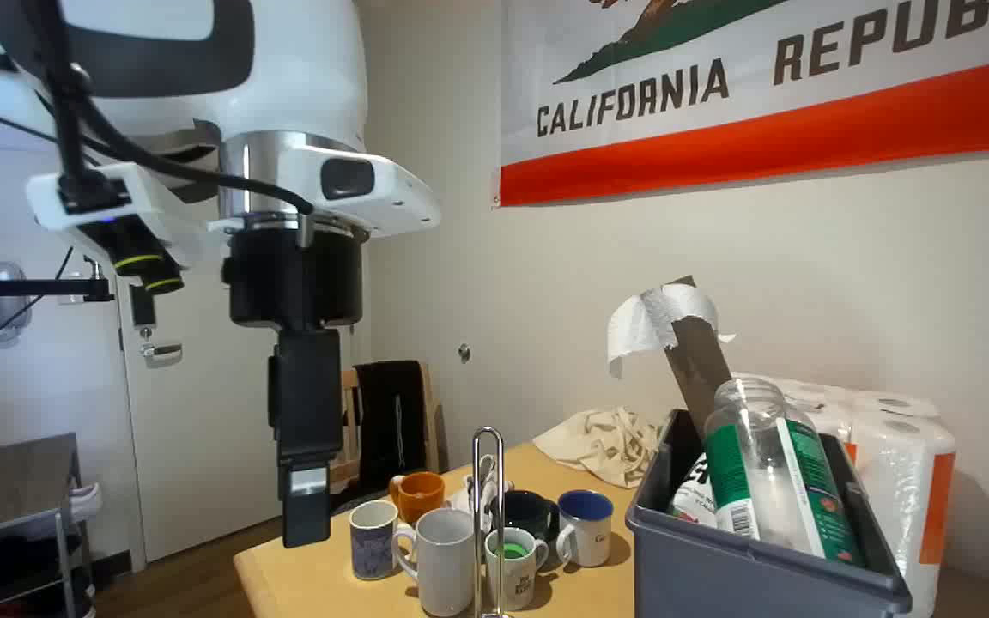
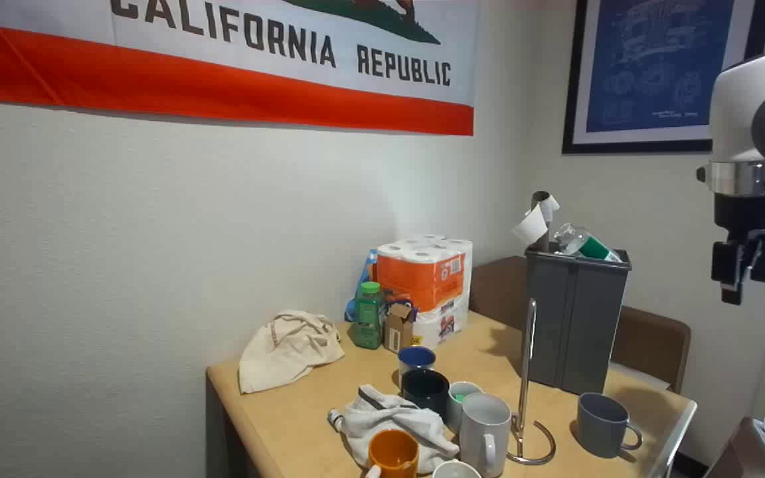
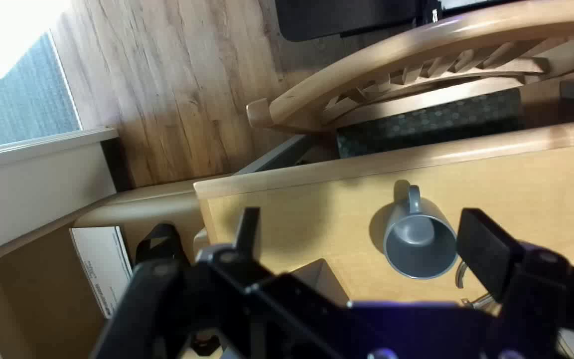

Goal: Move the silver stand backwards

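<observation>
The silver stand (image 1: 476,532) is upright on the wooden table, beside the ceramic mugs. In an exterior view its tall rod and round open base (image 2: 526,372) show, close to a tall white mug (image 2: 485,435). In the wrist view only a curved piece and a short rod of the stand (image 3: 460,275) show, partly hidden behind a finger. My gripper (image 1: 306,506) points down, well above the table and apart from the stand. It also shows in an exterior view (image 2: 746,273). In the wrist view its fingers (image 3: 364,237) are wide apart with nothing held between them.
A grey bin of bottles (image 2: 572,325) stands behind the stand in an exterior view. A grey mug (image 2: 603,425) is near the table edge; it also shows in the wrist view (image 3: 419,244). An orange mug (image 2: 394,453), a cloth (image 2: 392,418) and paper rolls (image 2: 422,279) are on the table.
</observation>
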`<state>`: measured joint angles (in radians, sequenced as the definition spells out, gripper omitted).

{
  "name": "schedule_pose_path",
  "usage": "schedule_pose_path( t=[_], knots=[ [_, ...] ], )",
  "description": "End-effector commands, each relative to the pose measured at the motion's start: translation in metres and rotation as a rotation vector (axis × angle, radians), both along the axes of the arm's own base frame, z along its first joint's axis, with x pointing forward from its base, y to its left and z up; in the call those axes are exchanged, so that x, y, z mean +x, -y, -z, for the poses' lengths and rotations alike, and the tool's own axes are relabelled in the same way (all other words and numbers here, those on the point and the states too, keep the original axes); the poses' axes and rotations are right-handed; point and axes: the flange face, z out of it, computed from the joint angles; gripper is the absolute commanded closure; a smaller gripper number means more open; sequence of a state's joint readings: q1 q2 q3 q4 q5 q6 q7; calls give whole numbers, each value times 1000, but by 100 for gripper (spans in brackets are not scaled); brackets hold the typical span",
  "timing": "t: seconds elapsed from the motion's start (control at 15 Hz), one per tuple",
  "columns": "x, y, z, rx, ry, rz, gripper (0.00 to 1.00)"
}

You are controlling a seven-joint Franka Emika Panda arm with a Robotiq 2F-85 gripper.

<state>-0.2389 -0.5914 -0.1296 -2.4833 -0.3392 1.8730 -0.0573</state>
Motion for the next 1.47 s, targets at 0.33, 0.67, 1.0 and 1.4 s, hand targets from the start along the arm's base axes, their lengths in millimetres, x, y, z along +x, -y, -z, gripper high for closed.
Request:
schedule_pose_path(
  t=[0.33,0.67,1.0,1.4],
  knots=[
    [16,-2,21,37,66,40,0],
    [69,-7,69,158,274,245,0],
    [131,-14,118,226,419,368,0],
    [196,-22,145,213,516,454,0]
  ],
)
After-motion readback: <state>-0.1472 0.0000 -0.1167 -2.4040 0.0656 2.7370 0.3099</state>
